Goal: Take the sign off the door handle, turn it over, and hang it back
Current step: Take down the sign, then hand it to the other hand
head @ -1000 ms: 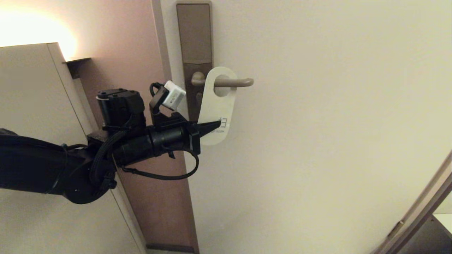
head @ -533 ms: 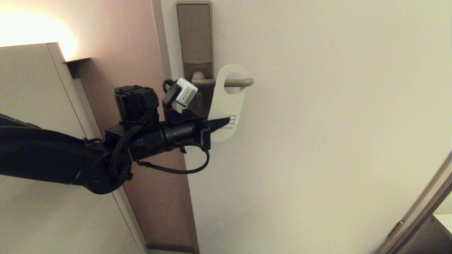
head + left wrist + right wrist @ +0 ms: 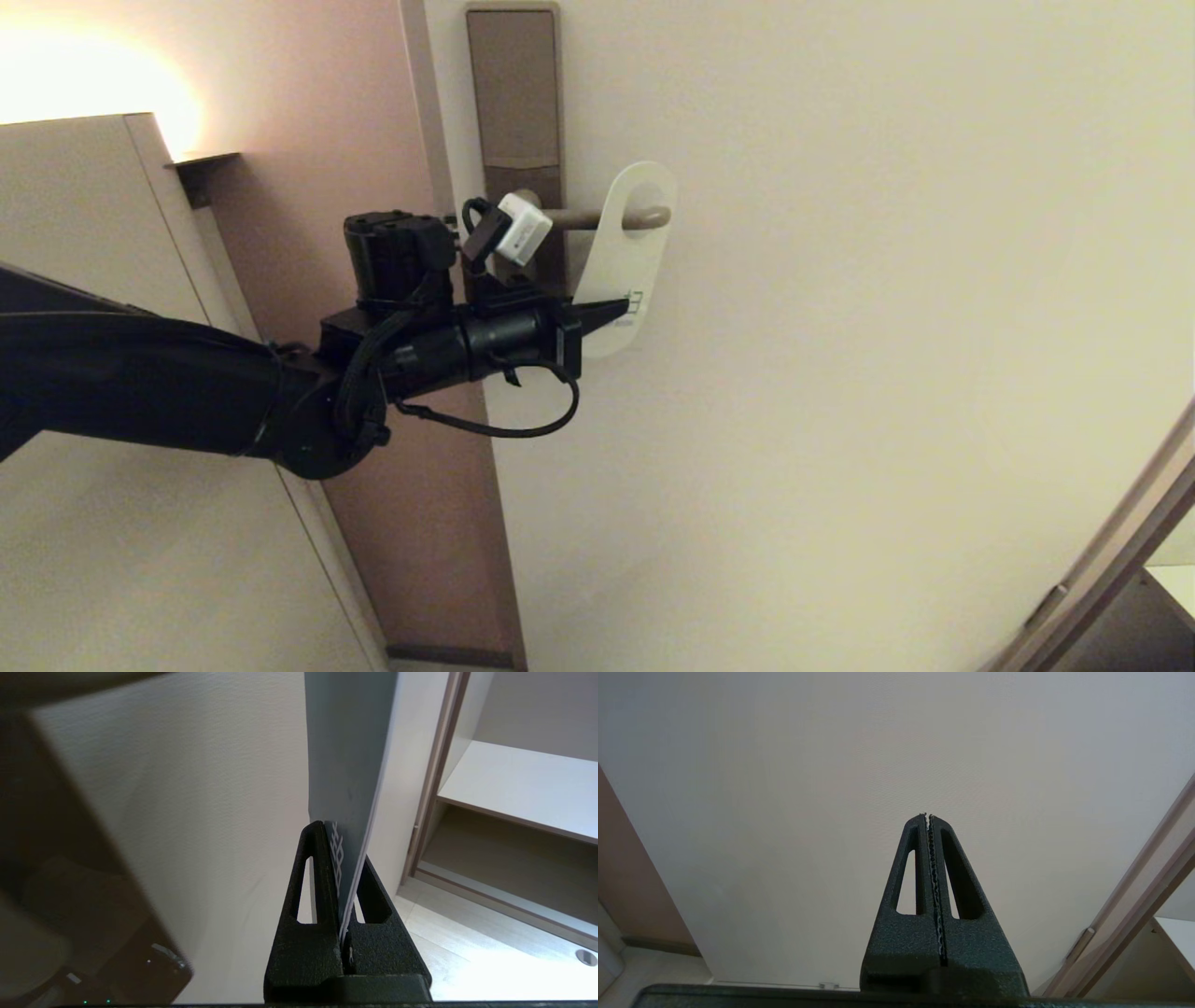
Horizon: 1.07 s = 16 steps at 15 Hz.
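The flat white oblong door-hanger sign (image 3: 624, 271) hangs with its oval hole around the rounded tip of the slim bronze-beige metal lever handle (image 3: 611, 218), tilted away from vertical. This placement suggests it is being drawn off the free end of the lever. The left gripper (image 3: 611, 313) is clamped on the sign's lower edge, jaws nearly together with only the thin card between them; the left wrist view shows the sign's shadowed white reverse face. The right gripper (image 3: 928, 816) is parked facing the cream door panel (image 3: 887, 280), fingers pressed together, holding nothing.
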{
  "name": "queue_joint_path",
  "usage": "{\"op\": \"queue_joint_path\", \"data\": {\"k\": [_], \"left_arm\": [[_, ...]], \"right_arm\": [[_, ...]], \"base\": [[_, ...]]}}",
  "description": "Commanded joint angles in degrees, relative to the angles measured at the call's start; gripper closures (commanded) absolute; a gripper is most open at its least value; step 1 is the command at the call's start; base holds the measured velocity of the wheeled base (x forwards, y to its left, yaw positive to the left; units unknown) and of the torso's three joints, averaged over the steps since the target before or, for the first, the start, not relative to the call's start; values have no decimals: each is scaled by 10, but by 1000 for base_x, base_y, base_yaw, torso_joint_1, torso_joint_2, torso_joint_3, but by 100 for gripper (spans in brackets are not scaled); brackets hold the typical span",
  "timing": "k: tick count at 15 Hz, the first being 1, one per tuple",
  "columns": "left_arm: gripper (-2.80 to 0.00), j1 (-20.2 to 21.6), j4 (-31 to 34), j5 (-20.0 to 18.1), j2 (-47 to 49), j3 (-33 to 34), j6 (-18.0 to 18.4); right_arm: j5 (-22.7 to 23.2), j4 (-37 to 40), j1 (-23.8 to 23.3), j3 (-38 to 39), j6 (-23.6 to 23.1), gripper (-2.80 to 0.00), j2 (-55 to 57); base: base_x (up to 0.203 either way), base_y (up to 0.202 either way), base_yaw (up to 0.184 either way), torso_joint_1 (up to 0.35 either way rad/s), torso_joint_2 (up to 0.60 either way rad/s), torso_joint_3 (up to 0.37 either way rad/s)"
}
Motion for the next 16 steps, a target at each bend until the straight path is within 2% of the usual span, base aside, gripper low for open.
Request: {"op": "queue_joint_path", "data": {"k": [1,11,13,16], "left_arm": [[0,-4,-2,-2,4,-5,0],[0,-58,-5,13,-6,19,0],[0,-70,-6,11,-38,70,0],[0,-95,-6,-6,-112,184,-3]], "right_arm": [[0,-1,0,0,-1,0,0],[0,-1,0,0,-1,0,0],[0,-1,0,0,0,0,0],[0,-1,0,0,-1,0,1]], "base": [[0,0,0,0,0,0],[0,0,0,0,0,0],[0,0,0,0,0,0],[0,0,0,0,0,0]]}}
